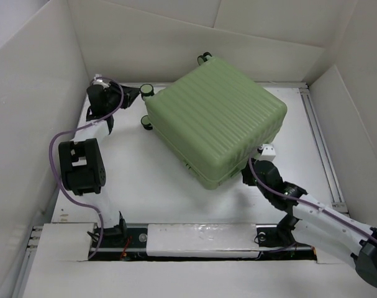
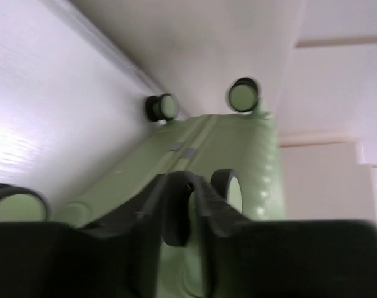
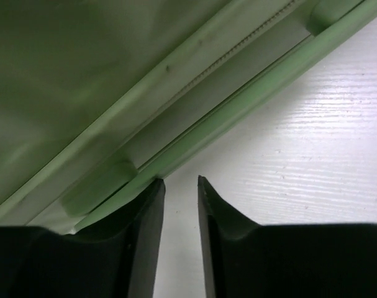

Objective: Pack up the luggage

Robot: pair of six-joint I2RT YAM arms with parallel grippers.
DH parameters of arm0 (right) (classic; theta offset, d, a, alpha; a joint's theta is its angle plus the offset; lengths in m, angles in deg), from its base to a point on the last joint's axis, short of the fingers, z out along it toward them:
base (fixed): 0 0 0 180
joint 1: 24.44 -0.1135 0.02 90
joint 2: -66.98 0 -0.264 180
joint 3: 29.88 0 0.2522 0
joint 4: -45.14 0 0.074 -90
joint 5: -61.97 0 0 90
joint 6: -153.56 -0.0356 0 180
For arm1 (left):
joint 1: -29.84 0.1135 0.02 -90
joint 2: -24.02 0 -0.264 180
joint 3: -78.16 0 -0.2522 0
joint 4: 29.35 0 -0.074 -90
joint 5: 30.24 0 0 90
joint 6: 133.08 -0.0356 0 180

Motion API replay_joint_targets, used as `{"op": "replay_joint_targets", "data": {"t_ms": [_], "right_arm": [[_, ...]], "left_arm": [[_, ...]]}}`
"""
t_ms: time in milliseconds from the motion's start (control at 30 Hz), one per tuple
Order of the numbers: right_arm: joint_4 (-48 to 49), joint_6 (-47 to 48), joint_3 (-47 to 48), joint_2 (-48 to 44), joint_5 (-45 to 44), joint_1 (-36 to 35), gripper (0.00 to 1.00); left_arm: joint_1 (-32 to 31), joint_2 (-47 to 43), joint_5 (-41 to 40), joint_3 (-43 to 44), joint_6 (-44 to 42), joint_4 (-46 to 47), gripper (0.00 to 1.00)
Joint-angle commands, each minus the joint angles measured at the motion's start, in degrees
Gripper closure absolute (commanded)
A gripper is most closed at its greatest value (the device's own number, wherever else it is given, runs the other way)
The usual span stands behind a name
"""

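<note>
Closed luggage [image 1: 216,127] lies flat on the table [image 1: 151,180], upper centre. Left arm [image 1: 82,164] is folded up the left side; left gripper [image 2: 188,186] is nearly closed at a wheel [image 2: 233,186], grip can't tell. Right arm [image 1: 312,214] stretches from lower right; right gripper [image 3: 181,183] is slightly parted and empty at the luggage edge.

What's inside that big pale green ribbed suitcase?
The pale green hard-shell suitcase lies closed on the white table: only its ribbed shell shows, the inside is hidden.

Pale green ribbed luggage [image 1: 216,121] lies closed, flat, skewed diagonally.
</note>
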Motion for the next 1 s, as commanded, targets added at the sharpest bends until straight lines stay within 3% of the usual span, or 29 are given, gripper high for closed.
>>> {"op": "replay_joint_targets", "data": {"t_ms": [0, 133, 267, 300, 367, 467, 667, 800, 900, 967], "right_arm": [[10.5, 4.94, 1.92, 2.33, 6.49, 3.74, 0.67], [13.05, 7.93, 3.77, 4.27, 10.37, 6.55, 0.8], [14.11, 9.61, 4.39, 3.4, 11.88, 8.75, 0.83], [14.11, 9.61, 4.39, 2.87, 12.48, 9.28, 0.83], [14.11, 10.14, 3.87, 2.34, 14.06, 11.04, 0.83], [14.11, 11.98, 4.38, 2.42, 16.69, 14.02, 0.83], [14.11, 14.61, 7.64, 8.76, 20.22, 18.24, 0.84], [14.11, 14.62, 6.34, 7.09, 21.81, 18.25, 0.84], [14.11, 14.62, 5.36, 3.84, 22.33, 18.78, 0.84], [14.11, 14.62, 3.96, 2.61, 23.47, 18.78, 0.84]], "left_arm": [[-2.46, -0.09, 7.87, -2.26, 5.07, 10.36, 0.85], [-2.46, -0.08, 7.87, -5.0, 6.22, 13.99, 0.85], [-2.99, -0.08, 8.4, -5.53, 6.23, 13.99, 0.52], [-2.99, -0.08, 8.4, -5.53, 5.7, 13.99, 0.39], [-2.99, -0.78, 7.87, -5.53, 4.47, 11.27, 0.29], [-2.99, -1.83, 7.34, -5.53, 1.48, 8.46, 0.22], [-2.99, -2.37, 6.81, -6.06, 2.09, 8.45, 0.21], [-1.42, -5.87, 7.61, -15.95, 7.88, 24.03, 0.19], [-0.09, -9.04, 7.61, -19.41, 9.39, 28.57, 0.09], [-0.09, -9.83, 7.61, -19.94, 8.87, 29.8, 0.08]]}}
